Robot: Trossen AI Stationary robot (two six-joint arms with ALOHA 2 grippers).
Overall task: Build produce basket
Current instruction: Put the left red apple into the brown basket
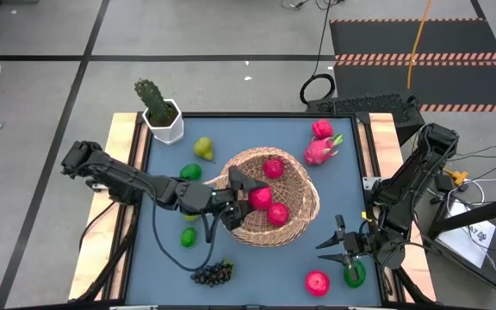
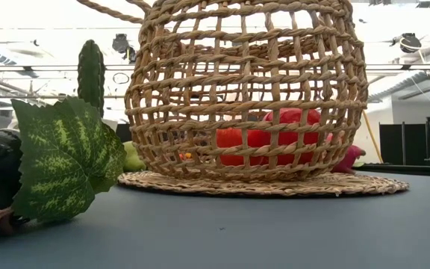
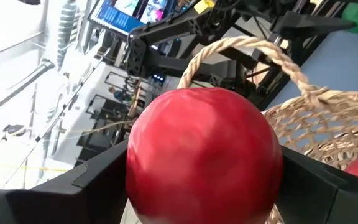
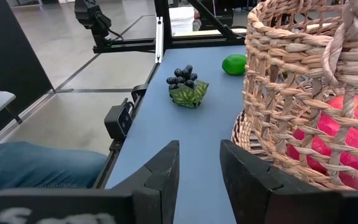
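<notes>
High view: basket mid-frame on the counter; left tool above its rim, pinching a red apple. Best released low, clear of two apples inside.
Right tool lower right, narrowly parted, empty.
Low view: contents show through weave.
Left wrist view: apple blocks the drop spot.

four apples, three limes, one basket
</notes>
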